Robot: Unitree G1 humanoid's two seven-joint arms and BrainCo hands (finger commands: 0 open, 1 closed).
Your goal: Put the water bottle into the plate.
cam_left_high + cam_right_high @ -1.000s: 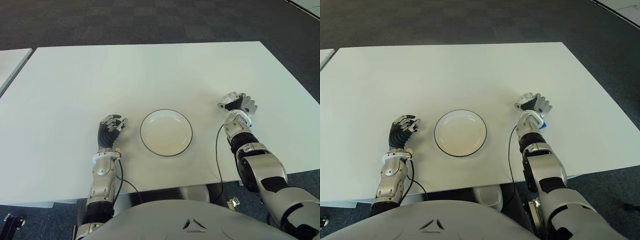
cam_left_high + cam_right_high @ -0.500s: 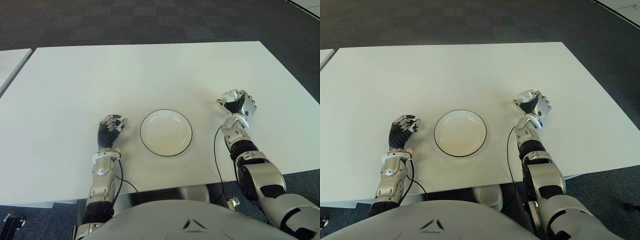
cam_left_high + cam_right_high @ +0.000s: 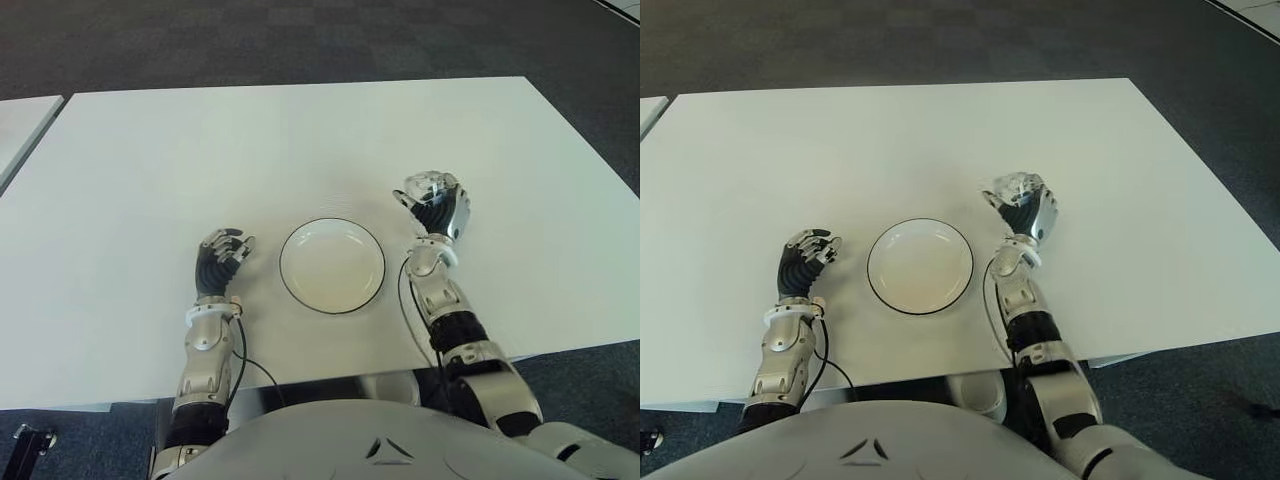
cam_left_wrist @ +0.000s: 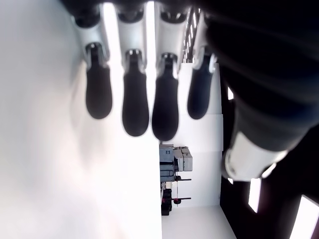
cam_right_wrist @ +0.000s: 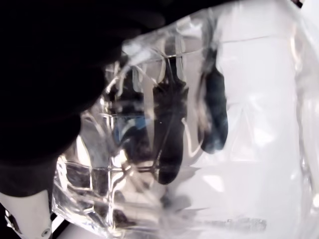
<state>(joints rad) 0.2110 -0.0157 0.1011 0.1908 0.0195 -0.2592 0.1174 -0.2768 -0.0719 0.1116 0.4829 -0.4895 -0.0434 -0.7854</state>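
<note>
My right hand (image 3: 436, 205) is shut on the clear water bottle (image 3: 423, 185), holding it above the table just right of the white plate (image 3: 332, 265). The right wrist view is filled by the bottle's crumpled clear plastic (image 5: 164, 149) with dark fingers (image 5: 168, 129) wrapped around it. The plate has a thin dark rim and nothing in it. My left hand (image 3: 220, 260) shows left of the plate with its fingers curled and nothing in them.
The white table (image 3: 300, 150) spreads wide beyond the plate. Another white table's corner (image 3: 20, 120) shows at the far left. Dark carpet (image 3: 300, 40) lies past the far edge. A cable (image 3: 405, 310) runs along my right forearm.
My right hand has carried the bottle leftward from the table's right side to just beside the plate. The left hand has not moved.
</note>
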